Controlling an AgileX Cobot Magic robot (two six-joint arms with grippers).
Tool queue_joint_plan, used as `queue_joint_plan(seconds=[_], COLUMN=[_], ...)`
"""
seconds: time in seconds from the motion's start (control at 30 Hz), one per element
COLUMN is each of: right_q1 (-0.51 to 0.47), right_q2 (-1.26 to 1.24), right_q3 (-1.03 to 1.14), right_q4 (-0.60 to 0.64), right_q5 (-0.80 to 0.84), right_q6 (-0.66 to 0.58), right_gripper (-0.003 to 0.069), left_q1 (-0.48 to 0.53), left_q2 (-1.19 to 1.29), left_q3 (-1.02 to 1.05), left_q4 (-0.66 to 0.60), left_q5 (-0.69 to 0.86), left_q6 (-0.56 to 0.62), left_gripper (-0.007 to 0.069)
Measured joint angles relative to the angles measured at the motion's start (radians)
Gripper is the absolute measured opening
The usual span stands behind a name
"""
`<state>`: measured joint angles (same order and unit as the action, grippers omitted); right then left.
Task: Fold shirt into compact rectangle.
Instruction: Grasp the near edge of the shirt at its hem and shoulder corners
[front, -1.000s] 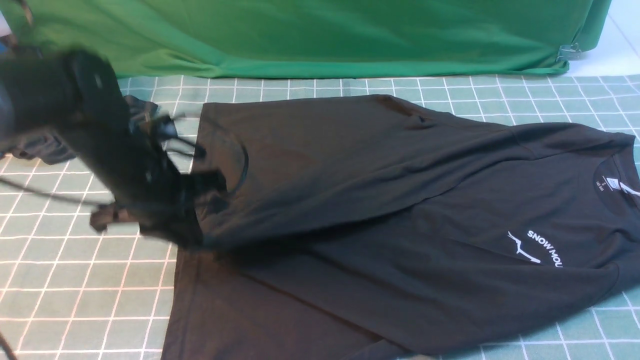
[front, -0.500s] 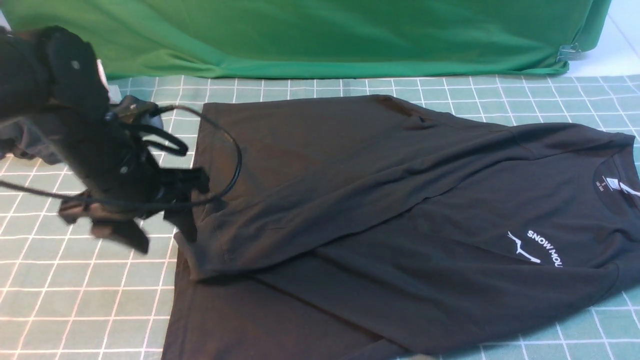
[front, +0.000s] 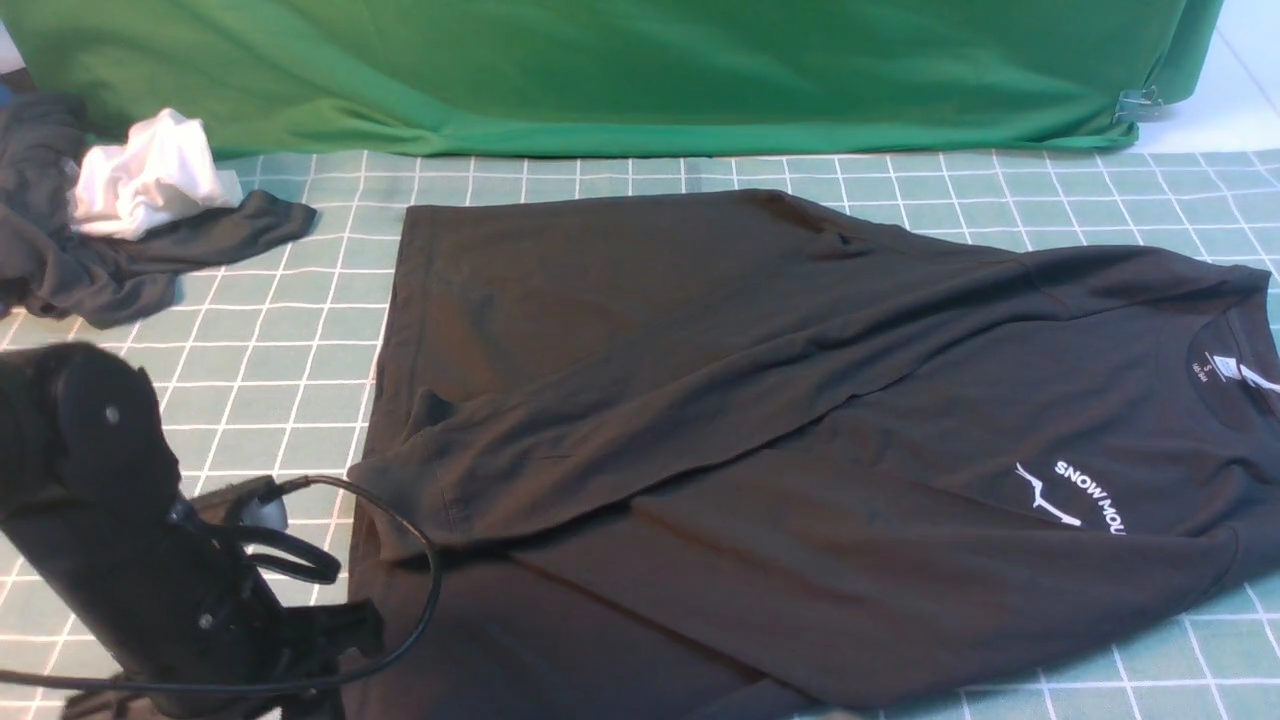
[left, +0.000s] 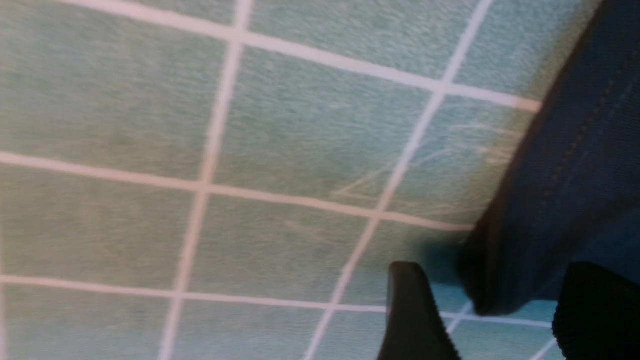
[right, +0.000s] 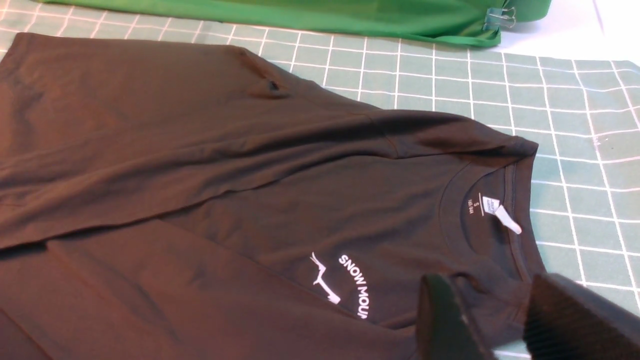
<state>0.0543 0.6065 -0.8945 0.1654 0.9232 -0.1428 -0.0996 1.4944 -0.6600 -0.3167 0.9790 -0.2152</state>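
The black shirt (front: 760, 400) lies spread on the green checked cloth. Its collar and white neck label (right: 502, 215) are to the right, with the "SNOW MOU" print (right: 357, 287) nearby. One sleeve (front: 620, 440) lies folded across the body. My left arm (front: 120, 520) is low at the near left, beside the shirt's hem. In the left wrist view my left gripper (left: 495, 270) is open, with a corner of the shirt's hem (left: 560, 190) lying between its spread fingers, untouched. My right gripper (right: 492, 280) hovers open over the shoulder beside the collar; it does not show in the front view.
A dark grey garment (front: 100, 275) with a crumpled white cloth (front: 150, 175) lies at the far left. A green backdrop (front: 640, 70) hangs along the far edge, held by a metal clip (front: 1138, 103). The checked table cover (front: 270, 340) shows bare left of the shirt.
My left gripper has opened and let go of the sleeve, which now lies flat across the shirt. The left arm has swung back toward the near left corner.
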Motion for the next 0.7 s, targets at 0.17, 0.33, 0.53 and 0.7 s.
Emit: queue_joint_plan(seconds=[0.17,0.33,0.53,0.7], right_q1=[0.000,0.000,0.000,0.000], right_q2=[0.000,0.000,0.000,0.000], right_q3=[0.010,0.066,0.109,0.112], right_q4=[0.000,0.001,0.001,0.002], right_q5=[-0.032,-0.077,-0.095,-0.104], right_q6=[0.000,0.000,0.000,0.000], right_gripper=[0.0237,0.0240,0.0239,0.0239], left_q1=[-0.028,-0.106,-0.136,-0.137], left_q2=[0.000,0.000,0.023,0.031], left_q3=[0.034,0.037,0.037,0.035], left_q4=[-0.024,-0.005,-0.002,0.010], left_q5=[-0.032,-0.113,-0.162,-0.152], left_q6=[0.000,-0.032,-0.041,-0.011], left_gripper=[0.0328,0.0332,0.0340,0.0293])
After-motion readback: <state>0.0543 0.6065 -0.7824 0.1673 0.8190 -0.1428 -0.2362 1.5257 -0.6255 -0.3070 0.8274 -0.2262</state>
